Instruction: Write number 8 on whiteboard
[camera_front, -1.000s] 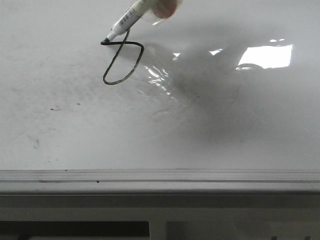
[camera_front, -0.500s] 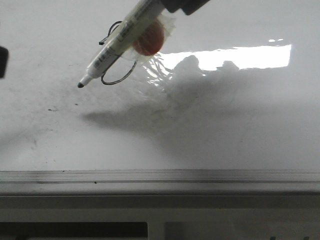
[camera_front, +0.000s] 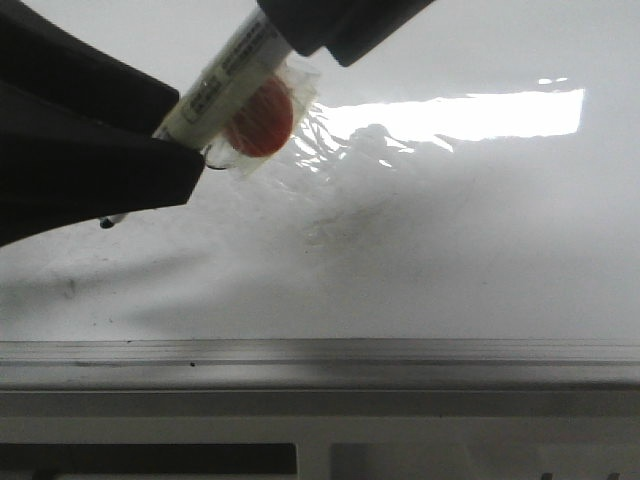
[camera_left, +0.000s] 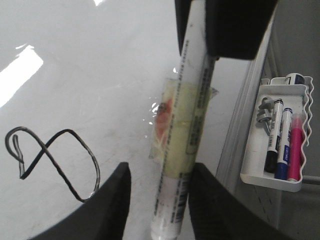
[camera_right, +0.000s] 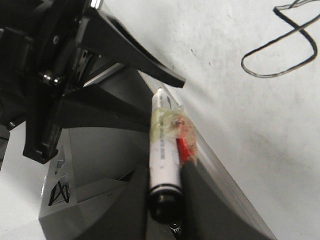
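Two black hands: right hand (camera_left: 200, 30) pinches the taped cylindrical marker (camera_left: 182, 145); left hand (camera_left: 157, 200) spread around it.

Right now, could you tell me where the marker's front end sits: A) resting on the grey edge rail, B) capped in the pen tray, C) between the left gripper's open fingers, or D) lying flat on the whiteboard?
C: in the left wrist view the marker runs down between the left gripper's two spread dark fingers, above the whiteboard.
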